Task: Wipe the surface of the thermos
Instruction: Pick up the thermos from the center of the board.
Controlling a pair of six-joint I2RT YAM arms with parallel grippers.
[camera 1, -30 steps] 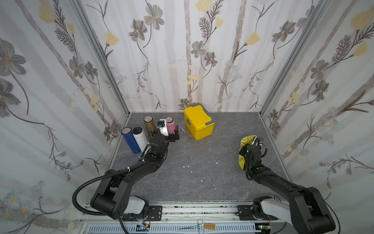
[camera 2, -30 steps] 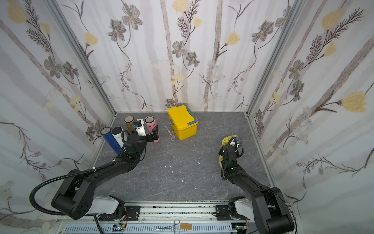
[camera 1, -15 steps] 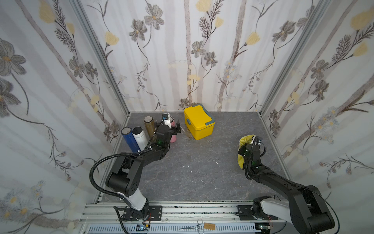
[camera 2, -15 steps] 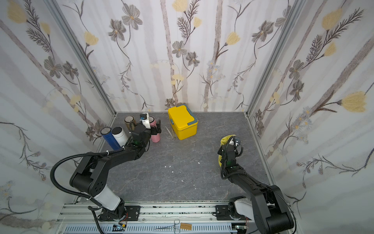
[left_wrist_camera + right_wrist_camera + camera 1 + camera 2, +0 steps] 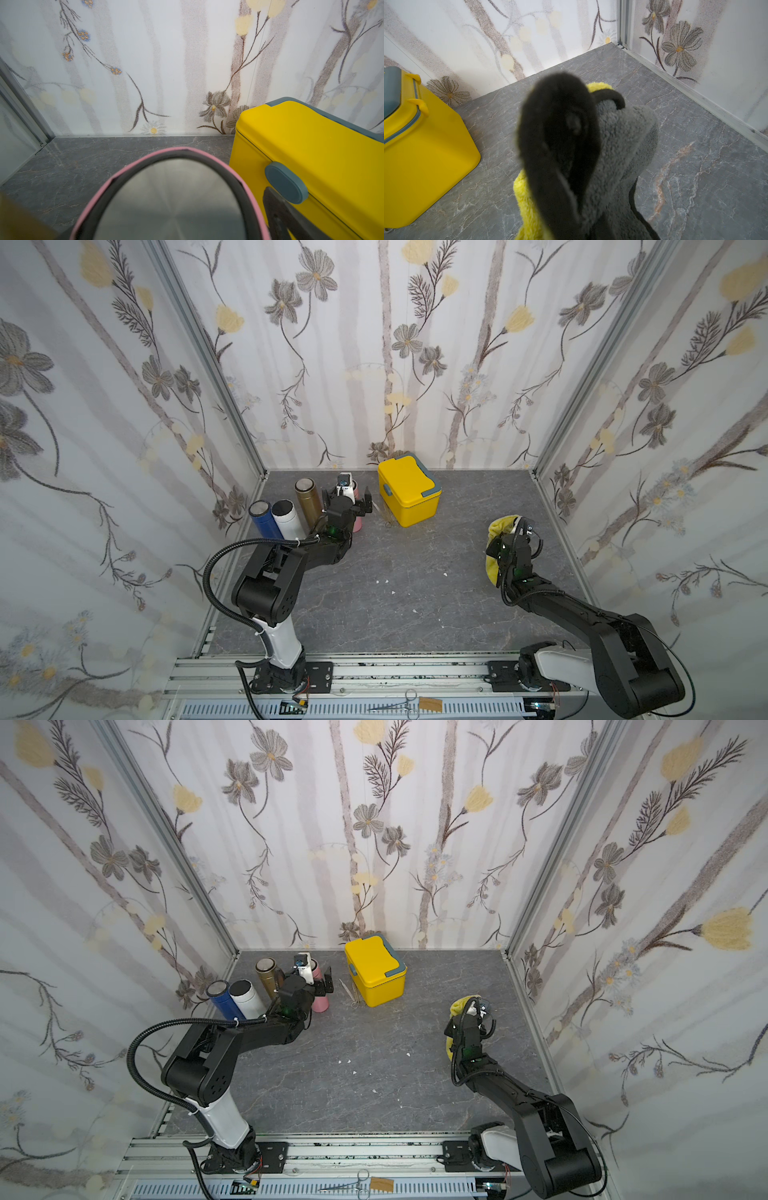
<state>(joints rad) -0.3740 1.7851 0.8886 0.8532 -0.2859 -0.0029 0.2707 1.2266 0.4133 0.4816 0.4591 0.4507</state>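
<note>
LINING UP THE GRAB: My left gripper [image 5: 355,495], jaws spread wide, straddles the top of the pink thermos [image 5: 321,1003]. It stands upright at the back left of the marbled grey table [image 5: 415,593], just beside a glossy yellow box [image 5: 409,493]. I should close squarely on the smooth, steel-capped cylinder to steady it. Whether my pads touch it is unclear. Well apart, my right gripper [image 5: 515,533] pinches a fluffy yellow-and-grey cloth [image 5: 623,145].

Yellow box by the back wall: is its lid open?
No, the yellow box has its lid lying flat and flush on the body.
</note>
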